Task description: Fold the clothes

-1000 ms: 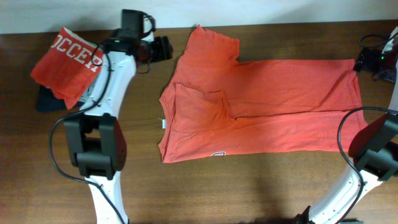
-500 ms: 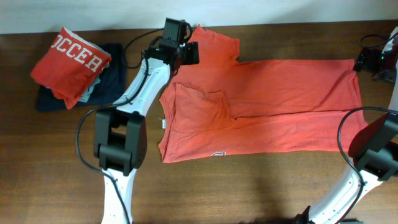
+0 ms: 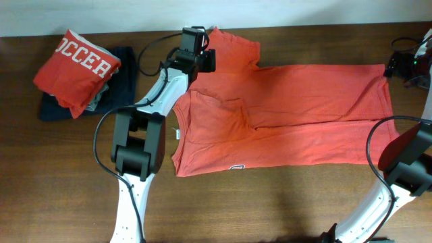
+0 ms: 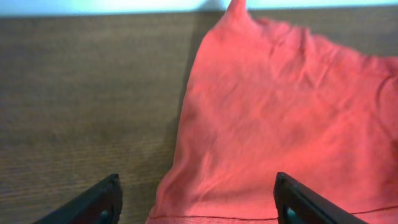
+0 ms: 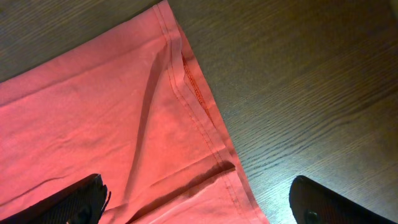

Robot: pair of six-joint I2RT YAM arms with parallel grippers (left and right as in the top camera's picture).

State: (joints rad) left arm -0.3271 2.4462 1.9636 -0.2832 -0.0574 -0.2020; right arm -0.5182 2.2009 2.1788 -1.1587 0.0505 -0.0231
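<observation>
Likely a robotics lab: two cabled robot arms (image 3: 138, 145) at a wooden table (image 3: 283, 202).

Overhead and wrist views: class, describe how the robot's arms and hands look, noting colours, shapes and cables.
The left arm and right arm have slim white links joined by chunky black joint blocks, with thin black cables looping alongside. The left hand and right hand each end in two black fingers.

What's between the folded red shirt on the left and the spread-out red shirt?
Overhead: the navy garment's edge, bare wooden table, and the left arm stretched across.
</observation>
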